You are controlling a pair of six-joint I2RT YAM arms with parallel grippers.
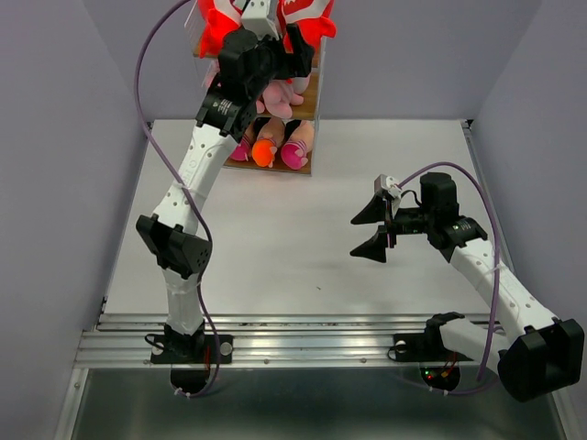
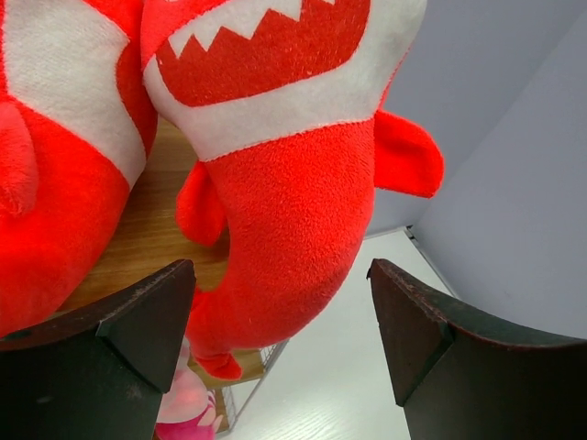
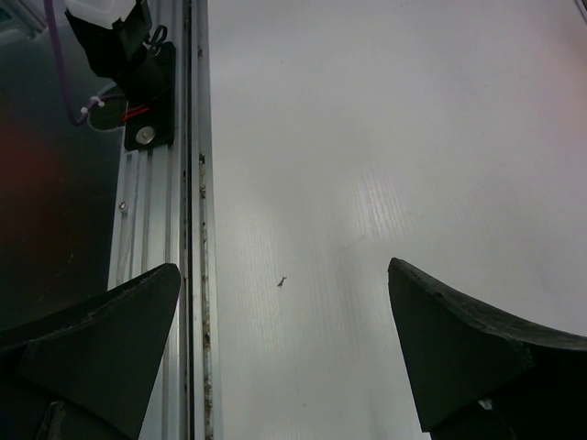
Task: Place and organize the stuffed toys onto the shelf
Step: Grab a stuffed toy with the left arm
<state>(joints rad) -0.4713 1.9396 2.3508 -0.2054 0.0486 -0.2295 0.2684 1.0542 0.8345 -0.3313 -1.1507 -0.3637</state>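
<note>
The shelf [image 1: 312, 95] stands at the back of the table, left of centre. Two red sharks [image 1: 310, 13] lie on its top board, pink animals [image 1: 280, 97] on the middle one, and dolls [image 1: 266, 151] at the bottom. My left gripper [image 1: 275, 57] is raised at the top board. In the left wrist view this gripper [image 2: 282, 275] is open, its fingers on either side of a toothy shark's [image 2: 293, 192] tail end, which hangs over the wooden board [image 2: 151, 220]. A second shark [image 2: 55, 192] lies beside it. My right gripper [image 1: 355, 236] hovers open and empty over the table [image 3: 367, 137].
A metal rail [image 1: 303, 335] runs along the near edge, seen also in the right wrist view as the rail [image 3: 174, 229] beside an arm base [image 3: 138, 64]. Grey walls close in the left, right and back. A pink toy [image 2: 188, 408] shows below the board.
</note>
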